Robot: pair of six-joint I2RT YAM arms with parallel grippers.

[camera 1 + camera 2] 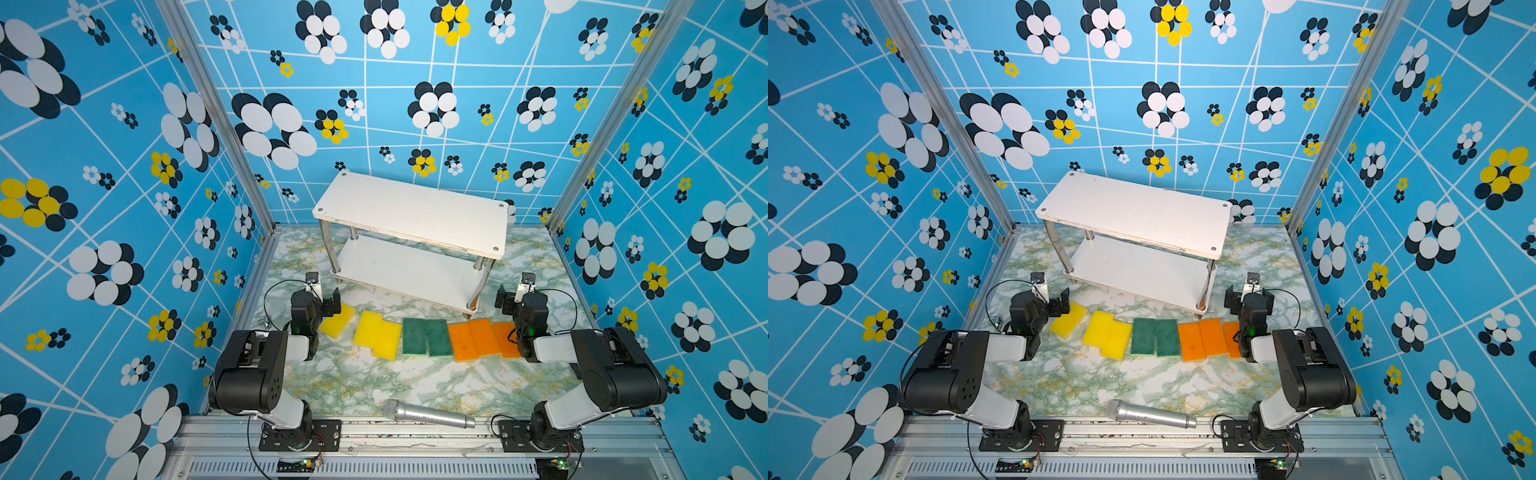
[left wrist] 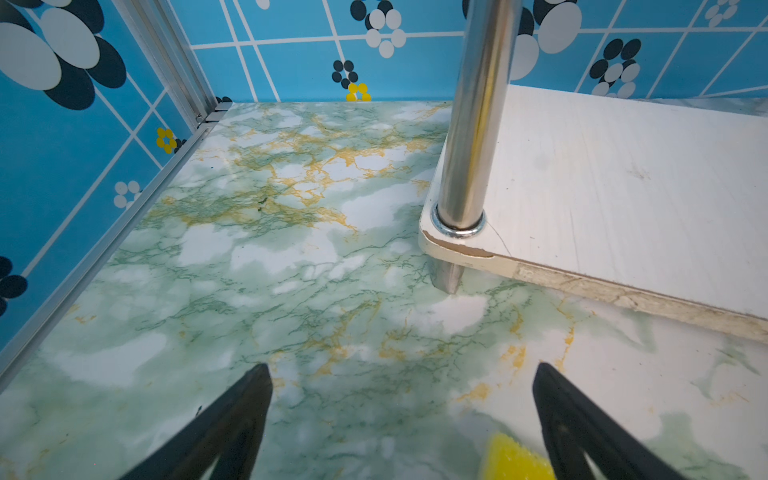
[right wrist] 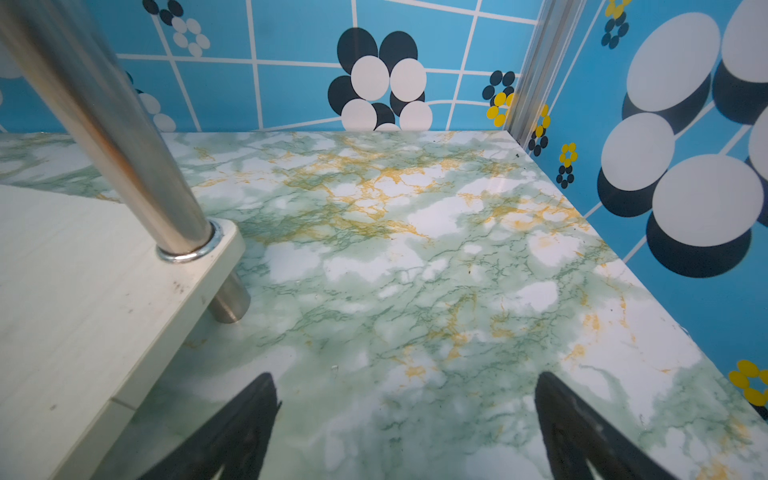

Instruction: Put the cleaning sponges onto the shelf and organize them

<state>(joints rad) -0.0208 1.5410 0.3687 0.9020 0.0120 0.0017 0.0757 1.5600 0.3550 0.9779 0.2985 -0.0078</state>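
Left gripper (image 2: 401, 368) and right gripper (image 3: 404, 375) are both standing spread wide, gripping nothing, low over a green-veined marble tabletop (image 1: 365, 386) inside blue flowered walls (image 1: 104, 137). The cleaning sponges (image 1: 424, 337) are lying in a row on it, just before the shelf (image 1: 411, 210).

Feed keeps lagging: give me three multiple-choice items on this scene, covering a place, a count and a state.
1. Where do the sponges lie relative to the shelf? A) on its top board B) on its lower board C) on the tabletop in front of it
2. How many dark green sponges? A) one B) two C) four
3. The left gripper is: A) open and empty B) shut on a sponge C) shut on a shelf post
Key: C, all lie on the tabletop; B, two sit side by side; A, its fingers stand apart, gripping nothing.
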